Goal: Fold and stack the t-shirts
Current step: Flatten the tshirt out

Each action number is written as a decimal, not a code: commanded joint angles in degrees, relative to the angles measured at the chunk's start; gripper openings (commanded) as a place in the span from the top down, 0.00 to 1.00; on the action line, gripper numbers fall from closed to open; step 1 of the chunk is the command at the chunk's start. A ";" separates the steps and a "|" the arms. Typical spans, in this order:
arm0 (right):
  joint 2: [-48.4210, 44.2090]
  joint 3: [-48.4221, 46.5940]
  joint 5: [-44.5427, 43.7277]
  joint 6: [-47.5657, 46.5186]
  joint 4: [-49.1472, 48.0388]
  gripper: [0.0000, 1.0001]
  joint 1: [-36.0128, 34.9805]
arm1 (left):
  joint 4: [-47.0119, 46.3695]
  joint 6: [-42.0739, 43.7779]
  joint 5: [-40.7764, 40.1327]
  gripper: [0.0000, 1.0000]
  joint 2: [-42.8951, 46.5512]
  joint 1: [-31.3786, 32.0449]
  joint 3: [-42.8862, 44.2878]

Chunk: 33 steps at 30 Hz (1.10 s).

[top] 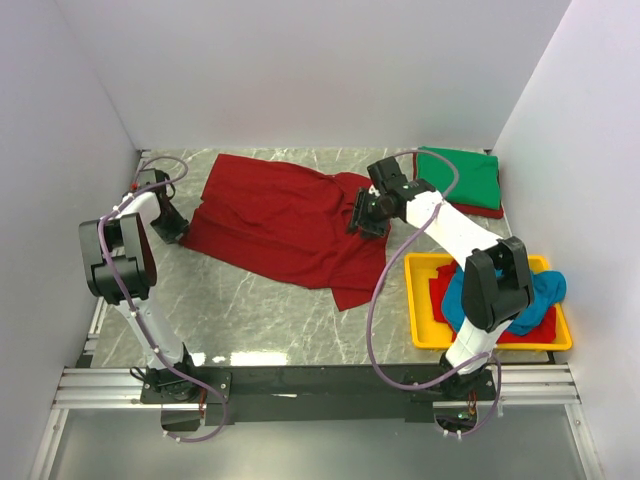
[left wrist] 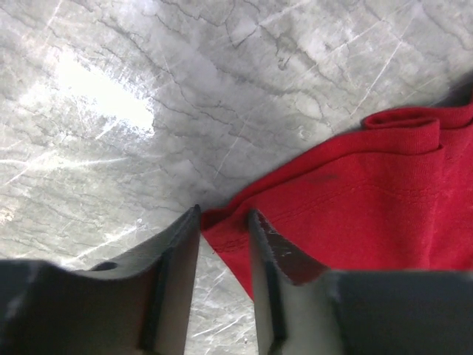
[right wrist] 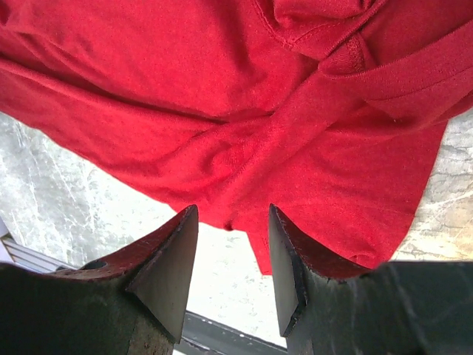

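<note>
Marble table (top: pixel 260 320) carries a red shirt (top: pixel 285 225), spread flat but wrinkled across its middle. The left gripper (left wrist: pixel 223 214) sits low at that shirt's left edge. Its jaws stand apart, with table showing between them and a hemmed corner of the cloth lying in the gap. The right gripper (right wrist: pixel 229 214) is at the shirt's right side, jaws spread, with the hem of bunched cloth just beyond the fingertips. At the back right corner a green shirt (top: pixel 460 178) lies folded on a folded red layer (top: pixel 478 210). The yellow tray (top: pixel 418 320), near right, holds a teal shirt (top: pixel 548 288) over more red cloth (top: pixel 438 295).
</note>
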State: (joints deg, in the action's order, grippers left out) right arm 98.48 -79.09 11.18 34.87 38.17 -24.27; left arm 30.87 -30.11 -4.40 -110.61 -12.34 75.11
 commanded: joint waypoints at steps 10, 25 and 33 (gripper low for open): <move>-7.86 3.93 -2.74 -7.97 1.90 0.50 -7.71 | -0.29 0.14 3.96 0.99 -0.75 0.30 -0.14; -6.72 16.77 -8.45 -1.83 -0.73 0.52 -24.41 | -0.02 -1.36 10.56 0.99 5.22 -1.02 -1.81; -1.80 16.60 -13.20 -0.42 -1.17 0.53 -26.62 | -0.20 -1.18 11.26 0.99 7.33 -1.02 -3.39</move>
State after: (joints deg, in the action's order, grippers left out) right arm 95.74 -62.33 1.85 33.21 38.44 -50.57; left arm 31.05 -30.94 5.37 -106.52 -13.28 72.36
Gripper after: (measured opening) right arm 0.476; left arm 0.022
